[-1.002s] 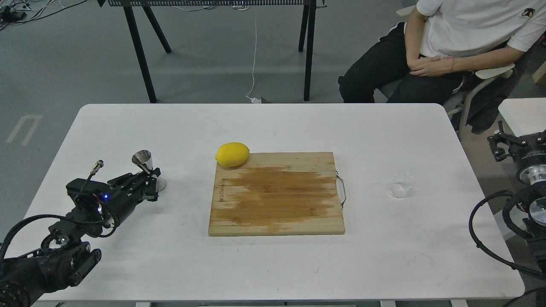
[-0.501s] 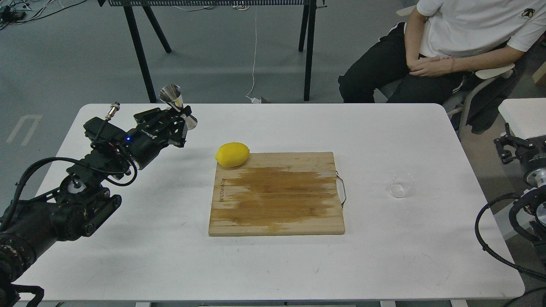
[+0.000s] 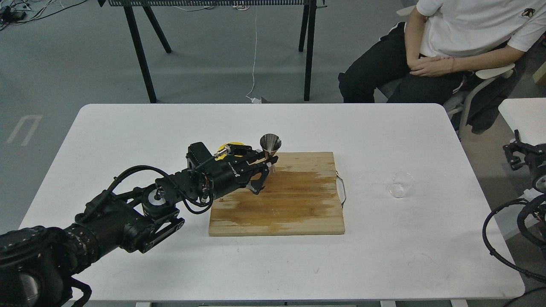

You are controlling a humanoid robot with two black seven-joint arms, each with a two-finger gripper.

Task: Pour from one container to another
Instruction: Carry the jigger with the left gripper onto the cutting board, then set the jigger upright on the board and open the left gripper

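My left gripper (image 3: 265, 170) is shut on the shiny steel jigger (image 3: 270, 146), holding it upright over the back part of the wooden cutting board (image 3: 294, 204). The jigger's upper cone shows above the fingers; its lower half is hidden behind them. The small clear glass cup (image 3: 401, 184) stands alone on the white table, right of the board and apart from both grippers. My right gripper (image 3: 514, 150) sits off the table's right edge, seen small and dark.
A yellow lemon (image 3: 226, 147) lies at the board's back left corner, mostly hidden by my left arm. The board has a metal handle (image 3: 341, 187) on its right side. A seated person (image 3: 448, 47) is beyond the table's far right.
My left arm swung right and forward with the jigger, from above the table's back left to over the cutting board. The right arm drew slightly further right and down.
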